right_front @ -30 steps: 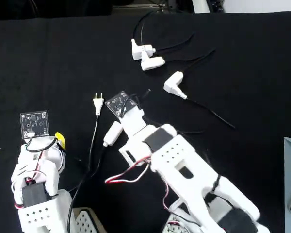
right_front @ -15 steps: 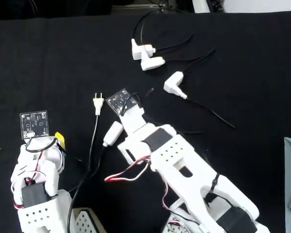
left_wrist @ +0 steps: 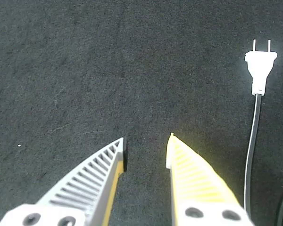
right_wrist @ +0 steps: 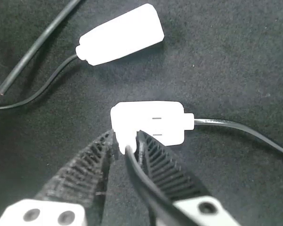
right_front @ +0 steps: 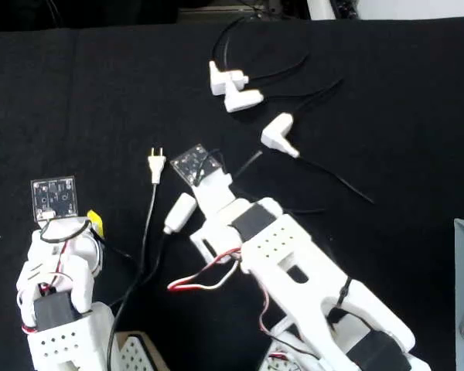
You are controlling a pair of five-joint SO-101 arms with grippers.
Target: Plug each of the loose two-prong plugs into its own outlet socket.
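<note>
Since a second ago, the right arm has stayed in place and the loose black cable (right_front: 247, 160) just beside its gripper has swung outward across the table (right_front: 387, 93); the left arm has not stirred.

We see the right gripper (right_wrist: 126, 141) closed almost fully on a white angled piece (right_wrist: 153, 121), pinching its short leg between the fingertips, with that piece's own cable trailing away to one side. It is a plug already in its socket. A white oblong piece (right_wrist: 120, 35) lies near, just beyond the held one. The left gripper (left_wrist: 146, 139) stands about half open over bare table with nothing between its fingers.

The two-prong plug (right_front: 156, 164) lies flat, prongs pointing away from both arms, close by the right gripper's left side and ahead and to the right of the left gripper. More white angled pieces, the nearest (right_front: 277, 131), lie well beyond the right gripper.

We judge the step in hand to be a later plug-in, with several plugs already mated. The next move likely calls for the right gripper to let go of the held piece.
</note>
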